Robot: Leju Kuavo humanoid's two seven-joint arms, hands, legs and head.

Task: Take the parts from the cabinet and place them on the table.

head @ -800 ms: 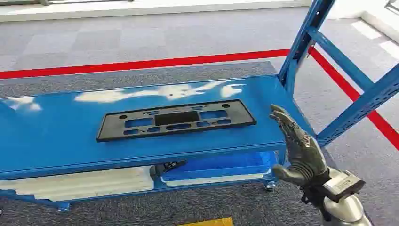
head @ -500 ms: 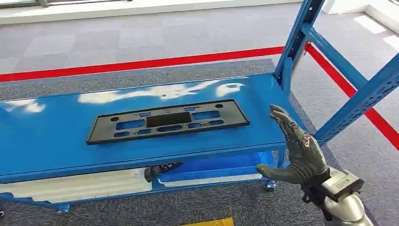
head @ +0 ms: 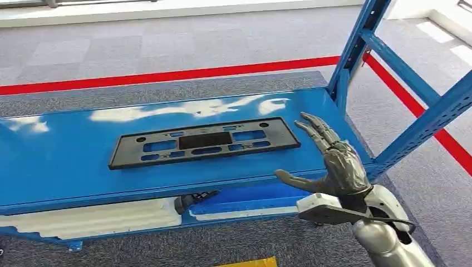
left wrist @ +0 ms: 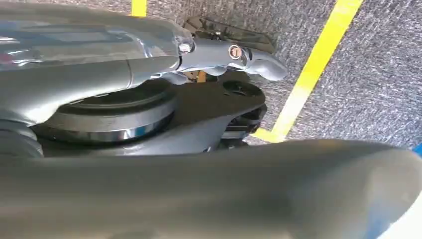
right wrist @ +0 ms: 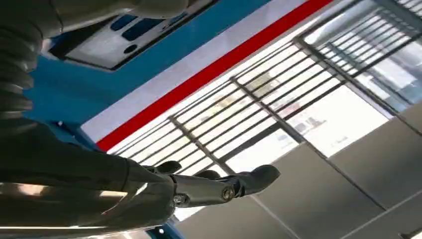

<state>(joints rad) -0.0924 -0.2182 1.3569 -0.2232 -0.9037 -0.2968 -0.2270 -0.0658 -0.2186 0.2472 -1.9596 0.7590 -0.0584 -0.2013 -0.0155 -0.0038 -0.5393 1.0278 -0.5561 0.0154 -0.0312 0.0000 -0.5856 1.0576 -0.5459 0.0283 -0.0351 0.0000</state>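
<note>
Head view: your right hand point(head: 334, 164) hovers spread and empty just beside the plate's point(head: 203, 142) near end. Plate lies flat on the blue shelf point(head: 67, 167). Reach low and your fingers could shove it away.

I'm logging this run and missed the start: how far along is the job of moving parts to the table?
One flat black part lies on the blue shelf surface; whether that counts as already placed I cannot tell. Nothing is in hand: the right hand hovers empty past the part's right end, fingers spread. Another dark object shows on the lower shelf, possibly left to fetch.
</note>
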